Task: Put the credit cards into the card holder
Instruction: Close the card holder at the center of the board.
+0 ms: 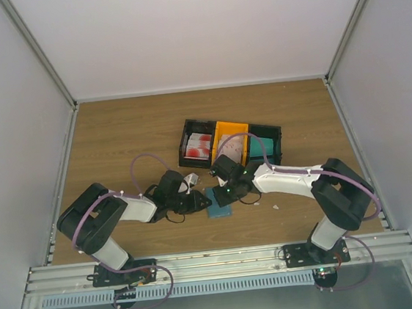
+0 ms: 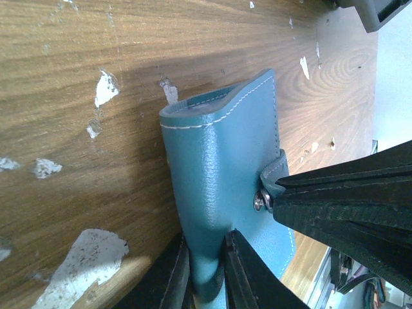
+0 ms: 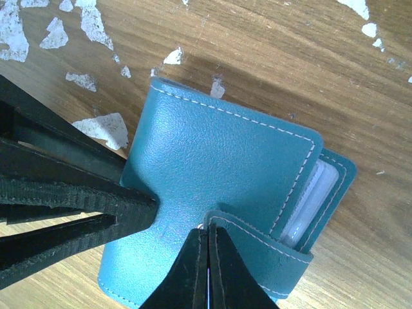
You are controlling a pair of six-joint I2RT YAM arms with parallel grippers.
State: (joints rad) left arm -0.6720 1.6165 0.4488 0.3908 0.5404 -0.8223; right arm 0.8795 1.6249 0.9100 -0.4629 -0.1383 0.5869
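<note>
Left fingers (image 2: 248, 280) are clamped, slightly apart, on one edge of the dusty-blue stitched leather card holder (image 3: 219, 154); right fingers (image 3: 190, 277) are pressed shut on its snap strap (image 3: 264, 257). It is seen on the worn wooden bench (image 3: 270, 58), just below centre of the overhead frame.

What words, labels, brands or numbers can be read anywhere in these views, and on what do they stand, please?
No text can be read in any view.
The credit cards in the black bin: red print, too small to read.
The card holder: plain blue surface, no lettering shows.
</note>
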